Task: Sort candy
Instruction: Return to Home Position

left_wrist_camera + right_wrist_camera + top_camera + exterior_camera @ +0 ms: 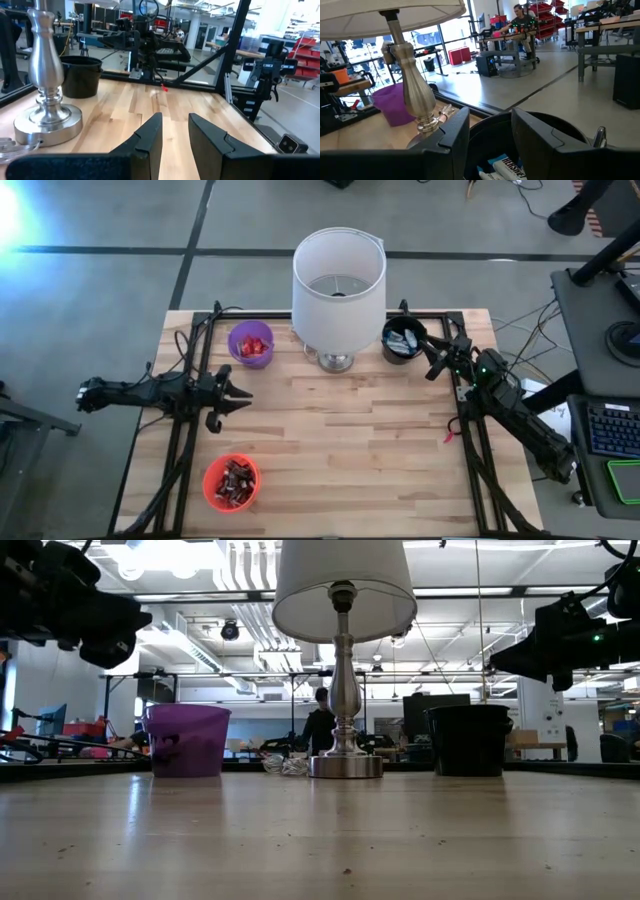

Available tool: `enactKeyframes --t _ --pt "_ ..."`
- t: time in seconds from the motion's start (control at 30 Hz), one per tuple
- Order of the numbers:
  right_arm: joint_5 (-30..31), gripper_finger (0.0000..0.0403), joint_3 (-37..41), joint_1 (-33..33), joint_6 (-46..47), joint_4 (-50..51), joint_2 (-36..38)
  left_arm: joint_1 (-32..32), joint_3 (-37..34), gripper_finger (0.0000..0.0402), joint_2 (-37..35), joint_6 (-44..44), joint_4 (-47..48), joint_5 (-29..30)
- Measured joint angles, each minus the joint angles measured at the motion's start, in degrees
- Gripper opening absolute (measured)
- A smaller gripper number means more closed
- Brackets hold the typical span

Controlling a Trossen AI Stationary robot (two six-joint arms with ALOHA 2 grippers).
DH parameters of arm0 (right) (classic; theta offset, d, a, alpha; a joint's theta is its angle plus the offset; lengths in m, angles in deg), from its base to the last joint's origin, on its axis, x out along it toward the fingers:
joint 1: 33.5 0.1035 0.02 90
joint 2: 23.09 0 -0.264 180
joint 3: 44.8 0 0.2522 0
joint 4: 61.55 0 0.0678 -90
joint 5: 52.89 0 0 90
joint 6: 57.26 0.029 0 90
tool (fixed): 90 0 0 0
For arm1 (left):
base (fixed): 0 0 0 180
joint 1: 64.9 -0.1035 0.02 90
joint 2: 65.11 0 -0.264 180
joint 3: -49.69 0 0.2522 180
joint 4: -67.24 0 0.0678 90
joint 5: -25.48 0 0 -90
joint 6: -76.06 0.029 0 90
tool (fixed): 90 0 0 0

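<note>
The candy lies sorted in three cups. Red pieces [254, 346] fill the purple cup [250, 330]. Light blue-and-white pieces [504, 168] lie in the black cup [403, 326]. Dark pieces [235, 480] sit in the red cup [210, 490] near the front left. My left gripper [243, 398] hovers level at the table's left side, open, with nothing between its fingers [150, 140]. My right gripper [432, 360] hangs open at the far right, its fingers [452, 135] pointing at the black cup's rim [555, 125] without touching it.
A lamp with a white shade [338, 268] and a metal base [47, 122] stands at the far middle, between the purple and black cups. The wooden tabletop [350, 450] stretches bare between the arms. Black frame rails [185, 440] run along both table sides.
</note>
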Motion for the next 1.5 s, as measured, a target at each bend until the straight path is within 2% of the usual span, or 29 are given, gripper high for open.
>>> enactKeyframes --t 0.5,0.87,1.5 --pt "0.0 0.0137 0.0 0.0 0.0 0.0 0.0 0.0 -2.6 0.0077 -2.2 -0.8 -1.8 0.0" --pt "0.0 0.0137 0.0 0.0 0.0 0.0 0.0 0.0 -2.6 0.0077 -2.2 -0.8 -6.9 0.0" --pt "0.0 0.0137 0.0 0.0 0.0 0.0 0.0 0.0 -2.7 0.0077 -2.2 -0.8 -3.4 -0.1"
